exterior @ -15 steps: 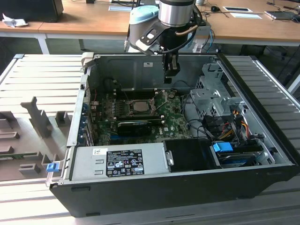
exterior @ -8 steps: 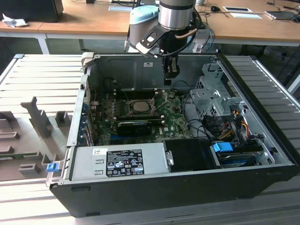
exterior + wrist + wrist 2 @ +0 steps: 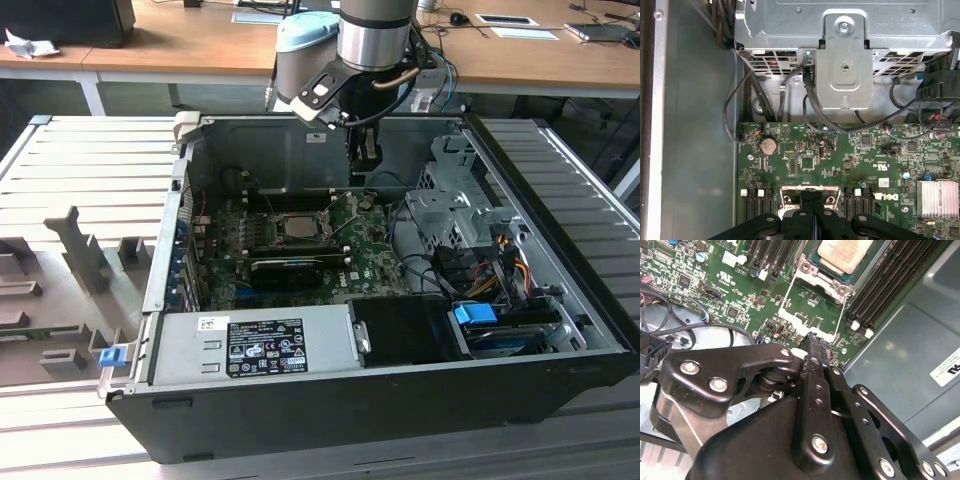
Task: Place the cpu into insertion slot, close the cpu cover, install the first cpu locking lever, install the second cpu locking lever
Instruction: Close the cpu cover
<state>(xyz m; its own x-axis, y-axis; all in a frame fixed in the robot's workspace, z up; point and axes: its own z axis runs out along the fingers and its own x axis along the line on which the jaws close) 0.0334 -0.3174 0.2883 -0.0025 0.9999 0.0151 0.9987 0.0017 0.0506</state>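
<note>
End effector (image 3: 814,341) fingers are pressed together, and nothing is seen held between them. Its tip is held just beside the insertion slot (image 3: 812,265), at the free edge of the cpu cover (image 3: 805,322); contact with that edge seems likely but cannot be confirmed. The cpu (image 3: 845,254) is seated in the insertion slot, its metal top left uncovered. The cpu cover is swung open, away from the insertion slot, and the green motherboard (image 3: 740,295) is seen through its window. In the exterior view the arm is lowered into an open computer case (image 3: 400,400), toward the exterior view's right of the insertion slot. The case is carried by a slatted worktop (image 3: 90,160).
</note>
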